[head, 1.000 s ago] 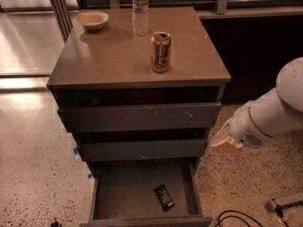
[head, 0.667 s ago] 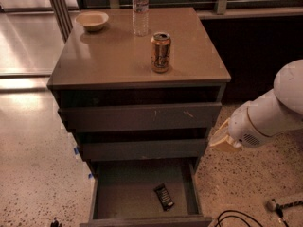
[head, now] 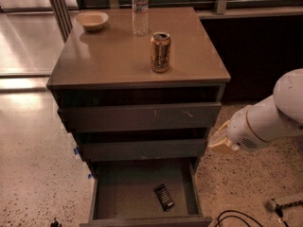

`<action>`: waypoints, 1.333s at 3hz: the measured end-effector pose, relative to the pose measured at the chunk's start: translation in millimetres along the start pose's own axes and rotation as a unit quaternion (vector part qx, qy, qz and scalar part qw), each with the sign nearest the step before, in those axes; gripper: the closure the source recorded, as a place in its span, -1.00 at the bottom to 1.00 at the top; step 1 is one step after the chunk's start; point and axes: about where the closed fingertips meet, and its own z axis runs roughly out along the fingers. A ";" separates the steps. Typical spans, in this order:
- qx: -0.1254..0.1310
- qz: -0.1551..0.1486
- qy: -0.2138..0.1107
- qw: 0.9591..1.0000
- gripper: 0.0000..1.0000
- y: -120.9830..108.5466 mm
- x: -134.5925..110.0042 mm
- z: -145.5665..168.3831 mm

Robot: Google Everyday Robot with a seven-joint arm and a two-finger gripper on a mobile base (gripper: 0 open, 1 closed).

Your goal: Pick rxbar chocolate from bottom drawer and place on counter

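The rxbar chocolate (head: 164, 196), a small dark flat bar, lies on the floor of the open bottom drawer (head: 113, 197), towards its right side. The counter (head: 109, 56) is the cabinet's grey-tan top. My white arm comes in from the right, and the gripper (head: 218, 141) is at its tan end, just right of the cabinet beside the middle drawer, above and to the right of the bar. It holds nothing that I can see.
An orange drink can (head: 160, 52) stands on the counter's right middle. A clear water bottle (head: 140, 9) and a pale bowl (head: 92, 20) stand at the back. Black cables (head: 236, 217) lie on the speckled floor at the lower right.
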 end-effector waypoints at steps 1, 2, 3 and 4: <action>-0.025 0.014 -0.056 0.998 1.00 21.5 8.5 77.0; -0.043 0.036 -0.101 0.993 1.00 22.0 9.7 164.0; -0.028 0.067 -0.135 0.988 1.00 3.0 16.7 260.7; -0.028 0.067 -0.135 0.988 1.00 3.0 16.8 260.7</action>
